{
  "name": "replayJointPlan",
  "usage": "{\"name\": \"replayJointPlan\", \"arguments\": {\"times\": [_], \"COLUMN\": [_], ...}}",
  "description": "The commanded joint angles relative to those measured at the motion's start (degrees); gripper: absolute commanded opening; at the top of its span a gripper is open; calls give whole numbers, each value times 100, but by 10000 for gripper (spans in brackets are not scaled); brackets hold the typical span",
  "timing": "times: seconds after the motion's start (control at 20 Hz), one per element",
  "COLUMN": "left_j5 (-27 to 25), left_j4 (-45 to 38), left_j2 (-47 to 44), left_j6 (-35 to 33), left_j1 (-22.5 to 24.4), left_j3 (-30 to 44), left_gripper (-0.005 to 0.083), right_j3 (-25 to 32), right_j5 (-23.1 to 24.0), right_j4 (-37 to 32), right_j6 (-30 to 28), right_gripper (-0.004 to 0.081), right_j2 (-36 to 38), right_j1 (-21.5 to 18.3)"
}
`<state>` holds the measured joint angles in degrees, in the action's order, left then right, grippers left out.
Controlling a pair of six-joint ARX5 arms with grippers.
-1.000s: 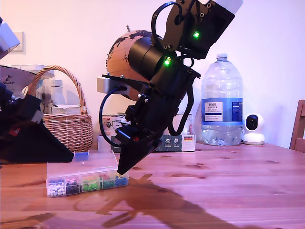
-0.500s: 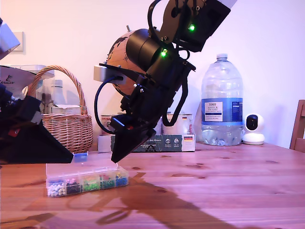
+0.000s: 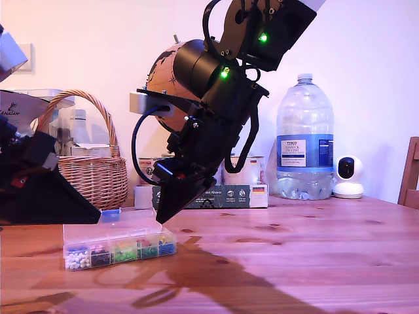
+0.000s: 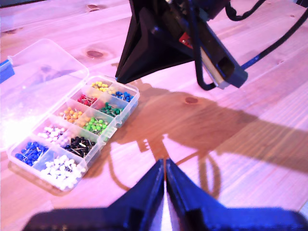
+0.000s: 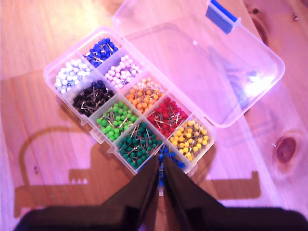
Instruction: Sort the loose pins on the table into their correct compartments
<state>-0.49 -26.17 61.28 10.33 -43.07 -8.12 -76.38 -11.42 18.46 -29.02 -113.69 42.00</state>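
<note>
The clear organiser box (image 3: 118, 248) (image 4: 29, 72) (image 5: 240, 72) lies open on the wooden table, its lid with the blue clasp (image 5: 221, 14) folded back. Its compartments (image 5: 130, 106) hold white, black, pink, green, red, orange, yellow and blue pinheads. My second gripper (image 3: 158, 221) (image 4: 118, 79) (image 5: 160, 161) hangs shut just above the blue end cell (image 5: 168, 156); I see nothing between its fingers. My first gripper (image 4: 165, 163) (image 3: 98, 216) is shut, at the exterior view's left, off to one side of the box. The loose pins are not visible in any view.
Behind the box, the exterior view shows a wicker basket (image 3: 91, 170), a globe (image 3: 167, 72), flat cartons (image 3: 242, 195), a large water bottle (image 3: 304, 144) and a small white camera (image 3: 348, 176). A chair back (image 3: 410, 173) shows at the exterior view's right edge.
My second gripper has lifted off the box's end cell and shifted slightly toward the exterior view's left. The first arm has not moved.
</note>
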Motion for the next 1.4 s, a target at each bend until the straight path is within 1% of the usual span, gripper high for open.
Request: {"name": "replayJointPlan", "arguments": {"times": [0.0, 0.35, 0.8, 0.95, 1.25, 1.3, 1.35], "left_j5": [7, 7, 7, 7, 7, 7, 4], "left_j4": [-52, -52, -50, -50, -52, -57, -85], "left_j2": [28, 28, 28, 28, 28, 28, 28], "left_j6": [13, 13, 15, 15, 13, 13, 15], "left_j1": [11, 11, 11, 11, 11, 11, 11], "left_j3": [70, 70, 70, 70, 70, 70, 70], "left_gripper": [-23, -23, -23, -23, -23, -23, -23], "right_j3": [-9, -9, -9, -11, -13, -13, -15], "right_j5": [4, 0, 31, 76, 92, 92, 90], "right_j4": [28, 199, 107, 42, 7, 0, 2], "right_j6": [-37, -39, -39, -37, -35, -35, -33], "right_gripper": [-13, -13, -12, 34, 53, 43, -10], "right_j2": [-192, -282, -293, -293, -293, -293, -293], "right_j1": [-17, -50, -39, -39, -39, -39, -39]}}
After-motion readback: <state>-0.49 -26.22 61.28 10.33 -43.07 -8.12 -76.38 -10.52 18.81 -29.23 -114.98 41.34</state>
